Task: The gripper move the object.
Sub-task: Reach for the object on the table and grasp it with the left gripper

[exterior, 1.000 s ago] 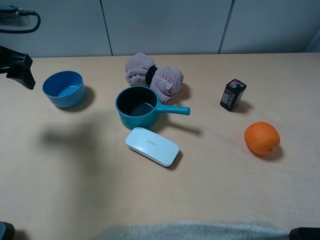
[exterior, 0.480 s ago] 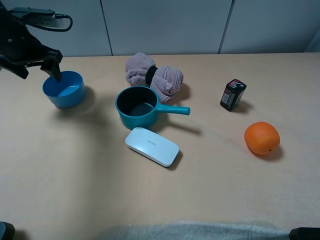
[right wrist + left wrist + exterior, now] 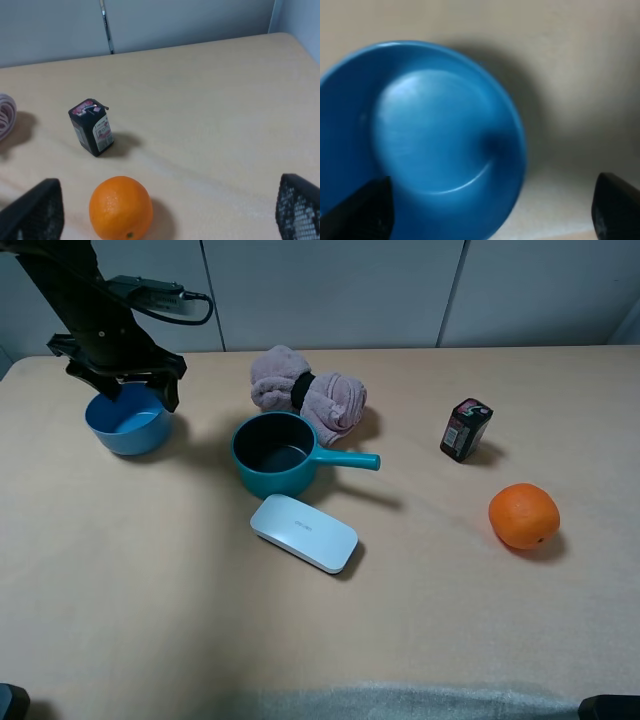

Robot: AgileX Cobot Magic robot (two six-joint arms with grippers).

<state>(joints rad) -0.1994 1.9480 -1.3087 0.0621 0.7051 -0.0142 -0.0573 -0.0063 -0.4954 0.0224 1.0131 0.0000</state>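
Logging blue bowl [image 3: 125, 425]: at ten o'clock on the table [image 3: 450, 620], left gripper [image 3: 135, 392] above, jaws spread. Its wrist view shows us the bowl's glossy inner floor. Only the right wrist view shows the right gripper [image 3: 167, 212], likewise spread, facing an orange [image 3: 121, 207].

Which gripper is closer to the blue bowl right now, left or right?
Left. The left gripper hangs open right over the bowl. The right gripper is far off, open near the orange.
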